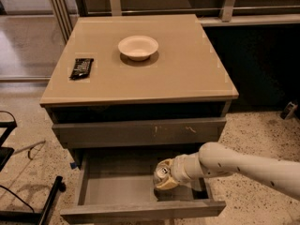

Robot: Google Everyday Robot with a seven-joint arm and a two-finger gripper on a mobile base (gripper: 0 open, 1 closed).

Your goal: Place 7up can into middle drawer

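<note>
Camera view, looking down on a tan cabinet (pixel 178 74): the middle drawer (pixel 117 189) stands pulled out at the bottom, its grey floor bare on the left. The gripper (pixel 168 179) reaches in from the right over the drawer's right half. Its fingers are clamped on the 7up can (pixel 162 171), which is tilted, silver top turned up and to the left. Whether the can's base touches the drawer floor cannot be told; it sits close behind the front panel. Above, the scratched drawer front (pixel 140 132) is closed. A bowl (pixel 138 47) and a dark packet (pixel 81 67) lie on top, well apart from the work. The step in hand, as I judge it, is the set-down. Bring the can upright, lower it until the base rests flat, and only then part the fingers. Withdraw clear of the scratched front, so the can is not knocked over.
</note>
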